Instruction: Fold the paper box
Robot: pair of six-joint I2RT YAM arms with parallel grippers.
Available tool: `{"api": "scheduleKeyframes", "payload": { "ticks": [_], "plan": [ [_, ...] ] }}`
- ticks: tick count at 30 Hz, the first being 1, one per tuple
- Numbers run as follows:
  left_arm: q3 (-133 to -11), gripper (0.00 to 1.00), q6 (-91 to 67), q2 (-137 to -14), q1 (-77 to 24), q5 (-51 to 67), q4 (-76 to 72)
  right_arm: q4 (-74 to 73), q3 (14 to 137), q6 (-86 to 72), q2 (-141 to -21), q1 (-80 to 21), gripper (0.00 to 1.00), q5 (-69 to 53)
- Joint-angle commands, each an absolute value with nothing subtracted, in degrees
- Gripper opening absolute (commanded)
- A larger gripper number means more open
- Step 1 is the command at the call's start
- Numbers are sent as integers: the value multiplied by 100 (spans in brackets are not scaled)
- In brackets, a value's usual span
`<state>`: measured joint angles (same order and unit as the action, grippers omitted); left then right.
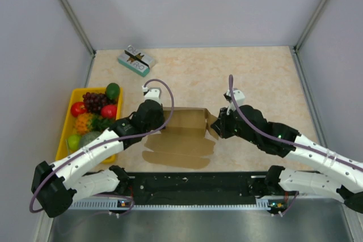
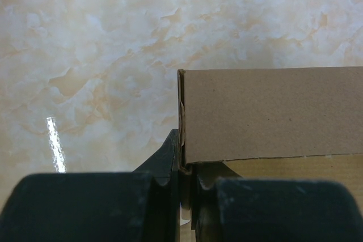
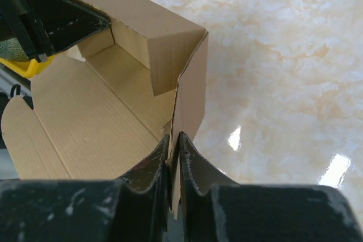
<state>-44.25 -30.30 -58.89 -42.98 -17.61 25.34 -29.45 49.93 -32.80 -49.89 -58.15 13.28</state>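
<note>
Paper box (image 1: 184, 130) is held up above the middle of the marbled table (image 1: 261, 77), toward the near side, between the two arms and just right of the yellow tray (image 1: 63, 138). The box is partly formed: the far wall stands upright, short end walls are raised at left and right, and a broad flat panel with rounded tabs hangs above the table toward the near edge. Left gripper (image 2: 184, 165) is at the left end of the box, its fingers closed together on the thin edge of the left end wall; the left wrist view shows the cardboard edge pinched between the two dark fingers, with the upright brown wall running off to the right. Right gripper (image 3: 174, 147) is at the right end, jaws clamped on the outer edge of the right end wall, which stands roughly vertical with a small inner flap folded in behind it. The right wrist view looks along the ribbed inner floor of the box to the left arm's gripper at the far end. The tray holds fruit (image 1: 95, 109), including dark grapes, red pieces and a green one. A small teal-and-white box (image 1: 136, 61) lies at the far left of the table, well apart from the cardboard
</note>
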Motion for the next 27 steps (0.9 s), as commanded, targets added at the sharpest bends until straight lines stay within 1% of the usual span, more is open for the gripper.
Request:
{"api": "scheduleKeyframes", "payload": {
  "ticks": [1,4,5,6,8,9,11,12,14,17,21,23,24,26,27],
  "plan": [
    [-4772,0,-3226,-5959,-4316,-1591,2188,-2751,5475,-3359,-5291,-6064,14,1425],
    [-4764,0,-3217,-6064,-4324,-1573,2188,-2742,5511,-3174,-5195,-6100,24,1231],
    [-4746,0,-3217,-6073,-4324,-1573,2197,-2733,5476,-3147,-5133,-6100,30,1152],
    [-4694,0,-3225,-6108,-4316,-1565,2197,-2681,5458,-3103,-5081,-6100,39,1090],
    [-4632,0,-3269,-6117,-4324,-1503,2136,-2681,5432,-3024,-5019,-6100,46,1003],
    [-4554,0,-3278,-6117,-4316,-1468,2101,-2620,5414,-2971,-5001,-6091,52,932],
    [-4483,0,-3313,-6065,-4316,-1398,2022,-2549,5353,-2892,-5010,-6091,56,809],
    [-4422,0,-3322,-6021,-4324,-1363,2004,-2314,5300,-2839,-5001,-6091,61,704],
    [-4360,0,-3322,-5916,-4324,-1336,1943,-2040,5107,-2795,-4914,-6047,64,337],
    [-4307,0,-3313,-5801,-4316,-1336,1977,-1285,4826,-2883,-4790,-5968,65,-226],
    [-4298,0,-3314,-5660,-4315,-1275,2004,-1204,4772,-2909,-4808,-5871,65,-141],
    [-4289,0,-3340,-5573,-4316,-1239,2004,-1317,4720,-2883,-4755,-5810,59,261],
    [-4254,0,-3357,-5537,-4324,-1213,1995,-1353,4702,-2883,-4711,-5792,53,368],
    [-4201,0,-3384,-5450,-4324,-1143,1934,-1397,4667,-2769,-4702,-5775,49,561],
    [-4123,0,-3392,-5397,-4324,-1125,1890,-1441,4667,-2734,-4711,-5783,44,606]
  ]
}}
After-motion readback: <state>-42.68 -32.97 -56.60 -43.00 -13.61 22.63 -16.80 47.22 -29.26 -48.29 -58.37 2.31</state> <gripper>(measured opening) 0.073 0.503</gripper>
